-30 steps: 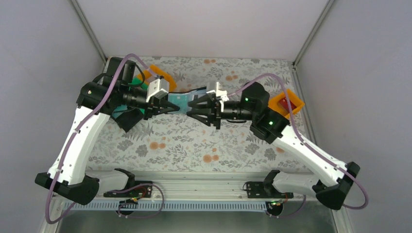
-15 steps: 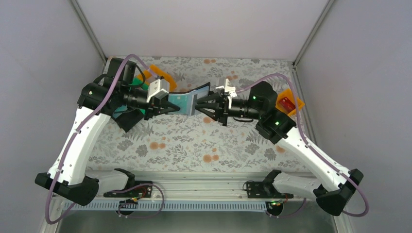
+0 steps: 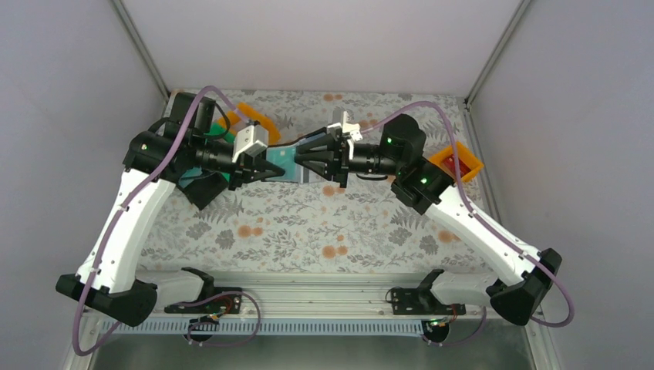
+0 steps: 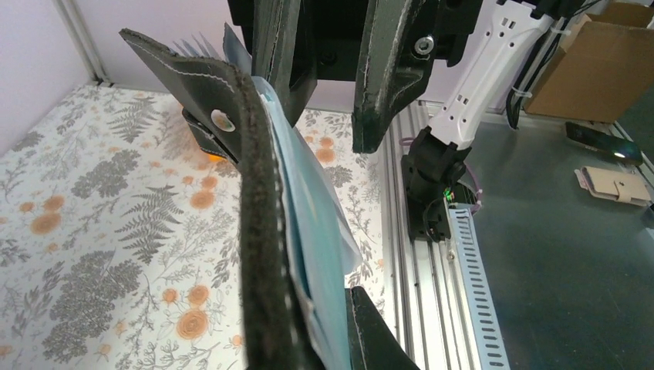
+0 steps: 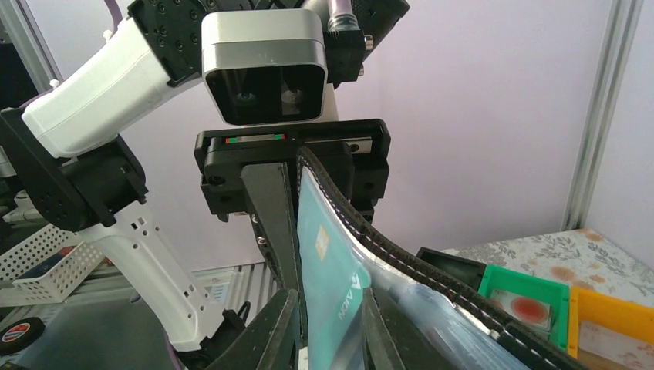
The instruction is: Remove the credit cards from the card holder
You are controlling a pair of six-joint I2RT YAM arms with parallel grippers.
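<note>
- Left tool point(image 3: 271, 171) clamps the card holder point(image 3: 287, 163) above the bench point(image 3: 308, 223).
- Right tool point(image 3: 302, 160) is open around a teal credit card point(image 5: 333, 285), seemingly still pocketed.

Card holder point(image 4: 258, 254) cut off below, right end effector point(image 5: 328, 327) fingertips cropped, card's point(image 5: 339, 285) lower half hidden

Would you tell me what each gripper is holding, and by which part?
Left gripper clamps the card holder at one end; right gripper holds nothing, its fingers open around the teal card's exposed edge.

black card holder point(image 3: 297, 163) aloft, teal card point(image 5: 333, 285) protruding
</note>
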